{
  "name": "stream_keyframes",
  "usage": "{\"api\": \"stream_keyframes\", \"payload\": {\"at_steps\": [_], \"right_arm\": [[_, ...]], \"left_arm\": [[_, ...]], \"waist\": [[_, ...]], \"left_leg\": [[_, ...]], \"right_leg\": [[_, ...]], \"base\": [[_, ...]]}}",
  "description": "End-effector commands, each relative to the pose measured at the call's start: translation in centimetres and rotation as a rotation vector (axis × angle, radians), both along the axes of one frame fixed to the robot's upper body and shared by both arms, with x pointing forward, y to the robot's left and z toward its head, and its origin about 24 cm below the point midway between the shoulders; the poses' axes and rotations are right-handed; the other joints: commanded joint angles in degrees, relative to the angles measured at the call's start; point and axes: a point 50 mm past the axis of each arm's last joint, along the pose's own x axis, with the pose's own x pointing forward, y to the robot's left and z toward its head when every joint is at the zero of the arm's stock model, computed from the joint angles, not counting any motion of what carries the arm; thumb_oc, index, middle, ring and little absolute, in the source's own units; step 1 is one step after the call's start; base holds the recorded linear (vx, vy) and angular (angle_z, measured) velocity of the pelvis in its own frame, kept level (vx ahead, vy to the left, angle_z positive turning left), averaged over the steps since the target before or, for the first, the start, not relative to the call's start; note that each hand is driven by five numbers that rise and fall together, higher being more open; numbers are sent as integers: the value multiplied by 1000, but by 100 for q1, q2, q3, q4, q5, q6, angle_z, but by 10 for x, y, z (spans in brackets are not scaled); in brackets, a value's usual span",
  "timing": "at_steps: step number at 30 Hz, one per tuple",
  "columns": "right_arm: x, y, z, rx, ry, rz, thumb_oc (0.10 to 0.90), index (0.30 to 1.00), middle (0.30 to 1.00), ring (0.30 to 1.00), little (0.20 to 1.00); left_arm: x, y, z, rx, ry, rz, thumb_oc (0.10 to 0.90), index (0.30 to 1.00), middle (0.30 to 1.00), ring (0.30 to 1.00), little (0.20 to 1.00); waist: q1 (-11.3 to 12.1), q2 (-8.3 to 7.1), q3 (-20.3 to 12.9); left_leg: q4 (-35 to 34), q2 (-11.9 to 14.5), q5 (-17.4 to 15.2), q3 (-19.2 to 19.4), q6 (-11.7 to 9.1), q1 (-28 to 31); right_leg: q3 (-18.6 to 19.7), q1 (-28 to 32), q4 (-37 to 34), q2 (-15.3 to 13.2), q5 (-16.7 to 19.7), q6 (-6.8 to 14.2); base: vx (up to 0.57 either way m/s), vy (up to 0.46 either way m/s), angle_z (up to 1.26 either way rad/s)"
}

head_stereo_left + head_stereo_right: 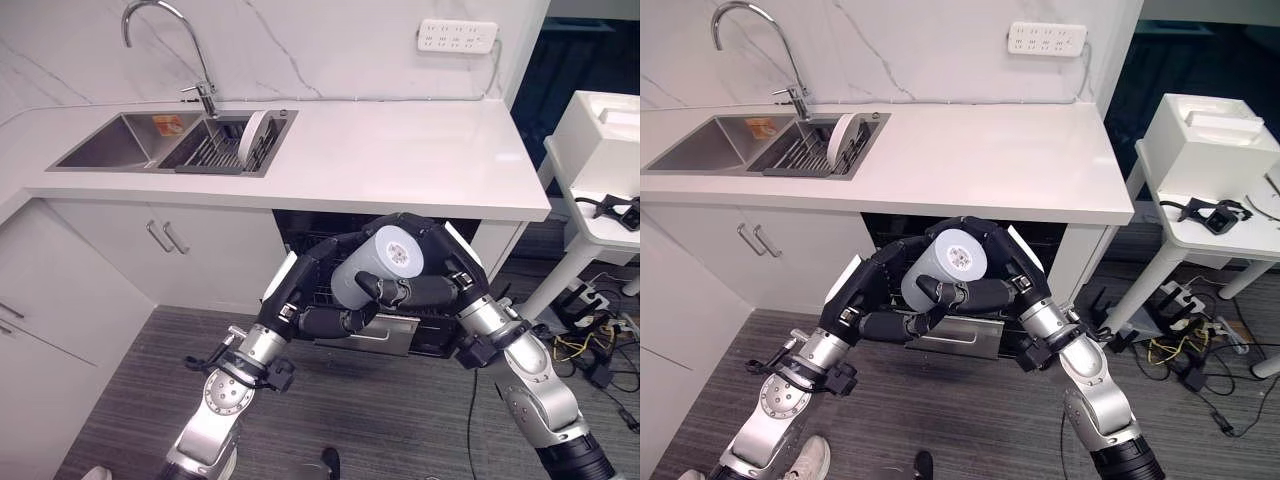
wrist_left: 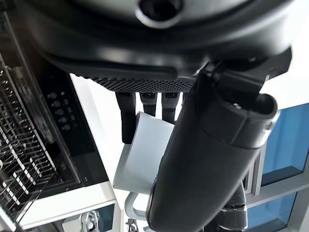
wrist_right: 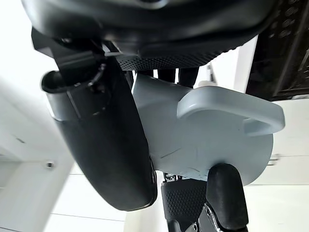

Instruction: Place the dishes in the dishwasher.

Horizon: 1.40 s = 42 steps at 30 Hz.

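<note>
The right hand, with the left hand open around it, clasps a pale mug before the open dishwasher

A mug sits between the left hand and right hand, before the dishwasher under the tabletop. A sink lies at the tabletop's left, with a plate standing in the rack beside it.

Mostly hidden behind both dark hands and the pale grey handled mug: black wire dishwasher rack. Half concealed among sink rack bars: white round plate.
</note>
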Motion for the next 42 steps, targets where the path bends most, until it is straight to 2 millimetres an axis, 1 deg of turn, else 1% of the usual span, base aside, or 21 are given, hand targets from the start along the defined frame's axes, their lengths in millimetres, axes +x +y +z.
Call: {"api": "stream_keyframes", "payload": {"at_steps": [1,4,5,7,8,10,12,13,14,16,17,32,33,34,35,36,37,39,40,41,42], "right_arm": [[-18,14,48,102,-275,144,400,300,300,300,300],[-16,19,36,53,-210,196,400,300,300,300,300],[-14,19,29,45,-172,203,400,300,300,300,300],[-12,21,26,59,-147,227,400,300,300,300,300],[-16,24,26,43,-174,290,400,300,300,300,300],[-9,5,36,225,-175,135,400,300,300,300,300],[-13,5,35,153,-198,173,400,300,300,300,300],[-15,3,33,203,-183,177,400,300,300,300,300],[-14,3,30,227,-164,175,400,300,300,300,300],[-15,10,26,160,-160,192,400,300,300,300,300],[-16,11,25,167,-158,197,400,300,300,300,300],[-14,10,26,164,-172,138,400,300,300,300,300],[-12,-3,29,187,-192,54,400,300,300,300,300],[-12,-7,30,190,-193,40,400,300,300,300,300],[-12,-9,30,194,-192,30,400,300,300,300,300],[-12,-12,30,197,-190,22,400,300,300,300,300],[-13,-15,28,198,-188,17,400,300,300,300,300],[-13,-17,28,198,-186,19,400,300,300,300,300],[-13,-17,27,192,-180,30,400,300,300,300,300],[-13,-16,27,190,-181,32,400,300,300,300,300],[-13,-15,27,186,-182,34,400,300,300,300,300]], "left_arm": [[11,12,63,-143,-284,47,800,900,900,900,900],[14,21,54,-150,-219,111,800,900,900,900,900],[15,25,46,-142,-182,143,800,900,900,900,900],[17,28,39,-132,-140,175,800,900,900,900,900],[18,32,30,-117,-100,195,800,900,900,900,900],[16,32,23,-119,-81,195,800,900,900,900,900],[14,31,22,-104,-79,192,800,900,900,900,900],[13,31,21,-104,-83,199,405,307,307,307,307],[14,32,20,-105,-81,196,400,300,300,300,300],[15,28,20,-96,-76,178,402,302,302,302,302],[14,29,19,-102,-73,181,800,900,900,900,900],[17,28,18,-106,-51,180,800,900,900,900,900],[17,31,17,-79,-62,189,400,300,300,300,300],[17,32,17,-84,-59,195,485,427,427,427,427],[17,32,18,-85,-59,199,800,900,900,900,900],[18,33,18,-84,-63,203,800,900,900,900,900],[17,33,18,-54,-71,192,400,300,300,300,300],[16,34,19,-75,-73,196,400,300,300,300,300],[17,33,19,-73,-77,180,681,721,721,721,721],[16,32,20,-61,-84,174,400,300,300,300,300],[15,32,21,-65,-88,172,400,300,300,300,300]], "waist": [[-60,-161,-236],[-145,-191,-193],[-155,-217,-191],[-149,-247,-184],[-127,-269,-159],[-98,-293,-146],[-123,-290,-109],[-141,-290,-120],[-142,-294,-139],[-151,-299,-144],[-155,-299,-150],[-155,-311,-203],[-191,-313,-194],[-203,-315,-210],[-218,-314,-215],[-237,-316,-214],[-253,-319,-205],[-267,-323,-196],[-269,-325,-200],[-265,-325,-199],[-258,-325,-196]], "left_leg": [[205,309,-711,-152,-191,315],[205,386,-721,-19,-217,362],[205,407,-731,28,-229,399],[205,426,-728,46,-238,414],[205,430,-723,42,-244,437],[205,440,-740,25,-248,464],[205,420,-742,6,-223,492],[205,425,-739,21,-225,495],[205,415,-748,8,-223,498],[205,403,-754,17,-211,506],[205,411,-752,29,-216,507],[205,427,-788,111,-210,534],[205,444,-798,147,-215,558],[205,450,-799,158,-212,550],[205,454,-801,167,-210,551],[205,458,-803,175,-208,557],[205,462,-803,180,-207,562],[205,464,-804,186,-209,563],[205,468,-808,192,-211,562],[205,469,-805,194,-213,560],[205,469,-803,191,-213,559]], "right_leg": [[213,287,-482,-165,307,649],[335,275,-482,-106,291,613],[406,264,-482,-90,299,614],[467,254,-482,-65,315,611],[523,287,-482,-26,312,591],[558,307,-482,-9,324,581],[590,315,-482,-3,331,570],[611,309,-482,4,337,568],[625,306,-482,10,338,572],[649,296,-482,11,344,577],[654,291,-482,11,348,578],[646,278,-482,-28,349,589],[661,282,-482,-23,360,595],[659,270,-482,-24,361,593],[659,268,-482,-23,360,593],[663,266,-482,-20,366,591],[671,263,-482,-14,371,592],[675,266,-482,-13,369,589],[669,265,-482,-17,361,590],[672,262,-482,-17,363,590],[675,258,-482,-16,364,588]], "base": [[-17,1,8],[16,-15,-1],[47,-58,-6],[41,-62,-28],[50,-55,-26],[46,-54,-9],[18,-28,-16],[18,-20,-9],[22,-27,-11],[7,-14,-8],[-3,-1,-4],[-4,0,-3],[0,0,0],[0,0,0],[0,0,0],[0,0,0],[0,0,0],[0,0,0],[0,0,0],[0,0,0],[0,0,0]]}}
